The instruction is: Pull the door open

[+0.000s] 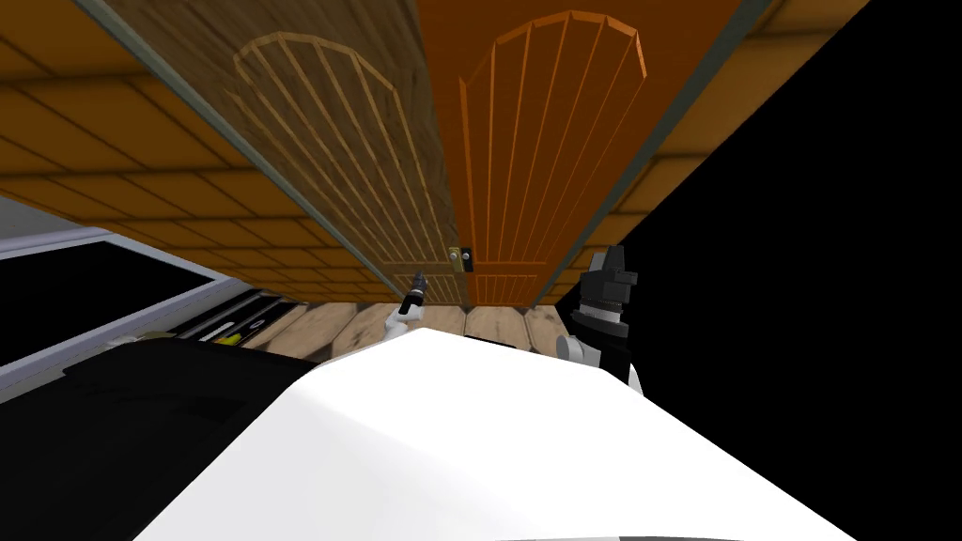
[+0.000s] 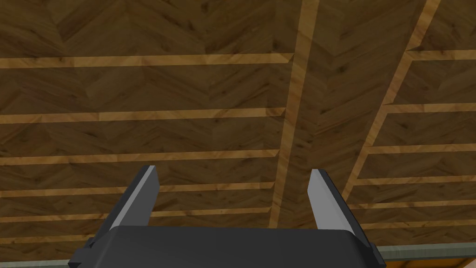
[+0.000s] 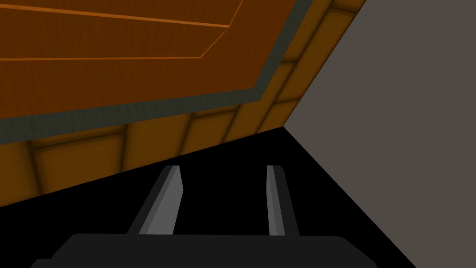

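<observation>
Left pincer (image 2: 232, 170) agape near brown door (image 2: 186, 93), handle (image 1: 459, 259) perhaps just beside

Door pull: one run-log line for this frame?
phase: pre-grasp | left gripper: open, facing brown door leaf, near handle | right gripper: open, raised right of orange door leaf | handle: not gripped

Double door (image 1: 376, 169), brass handle (image 1: 457, 259), left claw (image 1: 419, 279) near

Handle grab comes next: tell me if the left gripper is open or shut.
Open. The left gripper has its fingers wide apart, gripping nothing, facing the brown door.
</observation>
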`<state>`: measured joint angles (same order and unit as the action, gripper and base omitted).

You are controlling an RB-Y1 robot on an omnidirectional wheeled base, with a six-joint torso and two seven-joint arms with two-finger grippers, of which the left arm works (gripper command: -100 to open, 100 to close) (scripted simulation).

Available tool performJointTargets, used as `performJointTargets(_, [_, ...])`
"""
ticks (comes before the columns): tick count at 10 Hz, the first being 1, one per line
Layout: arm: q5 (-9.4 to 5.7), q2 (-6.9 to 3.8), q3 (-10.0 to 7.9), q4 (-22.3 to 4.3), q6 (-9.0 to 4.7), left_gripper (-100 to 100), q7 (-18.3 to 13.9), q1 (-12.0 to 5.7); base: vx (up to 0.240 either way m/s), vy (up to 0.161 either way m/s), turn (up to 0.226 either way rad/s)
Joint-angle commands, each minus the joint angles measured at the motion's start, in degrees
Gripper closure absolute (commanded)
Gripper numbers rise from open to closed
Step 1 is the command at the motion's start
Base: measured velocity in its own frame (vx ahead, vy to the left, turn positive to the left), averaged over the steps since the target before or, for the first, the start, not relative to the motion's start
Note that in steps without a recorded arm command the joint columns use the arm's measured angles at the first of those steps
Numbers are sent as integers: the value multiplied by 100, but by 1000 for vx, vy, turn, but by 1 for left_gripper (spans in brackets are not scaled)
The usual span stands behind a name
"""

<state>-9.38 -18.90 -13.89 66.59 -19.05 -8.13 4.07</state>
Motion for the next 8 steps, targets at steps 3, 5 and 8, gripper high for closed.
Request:
performJointTargets(3, [-15, -73, -123, -235, -74, -100, 4, -40, 91, 76, 32])
performJointTargets(5, [-4, -30, -88, -242, -81, -100, 14, -115, 188, 31, -62])
performJointTargets(8, [31, 108, 87, -187, -100, -100, 21, -313, 214, -17, -148])
